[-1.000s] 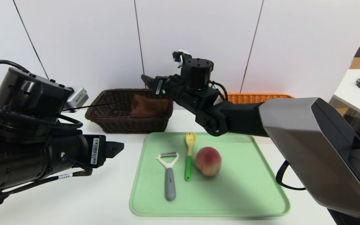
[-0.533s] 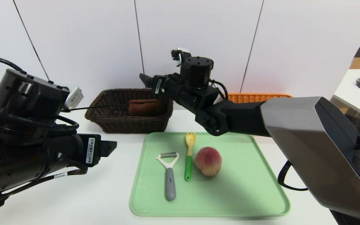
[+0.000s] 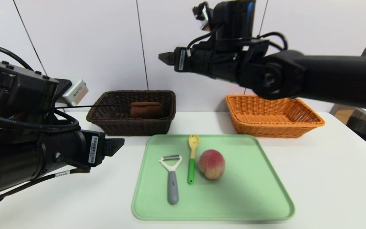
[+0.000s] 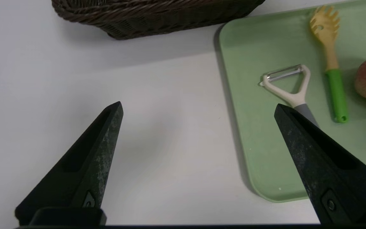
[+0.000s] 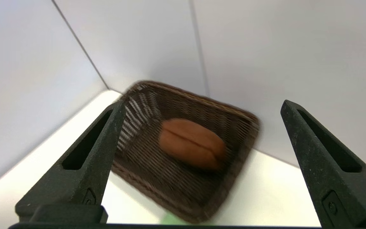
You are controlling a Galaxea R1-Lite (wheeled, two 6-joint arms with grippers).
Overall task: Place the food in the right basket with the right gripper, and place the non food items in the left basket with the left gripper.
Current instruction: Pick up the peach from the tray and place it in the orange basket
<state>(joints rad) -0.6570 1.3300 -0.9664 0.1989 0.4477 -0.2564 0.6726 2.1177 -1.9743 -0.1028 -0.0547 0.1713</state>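
One bread roll [image 3: 145, 109] fills the dark basket [image 3: 106, 105]; orange basket [image 3: 307, 122] bare; both end effectors released.

1. Both arms are black and made of round, chunky parts.
2. The left gripper [image 4: 197, 109] has two black, pointed fingers [image 4: 87, 165], speckled and scuffed, each with a small screw near its base.
3. White barcode stickers sit by the left gripper and the right gripper [image 3: 164, 58].
4. Black cables loop over both arms.
5. A small silver box sits on the left arm.
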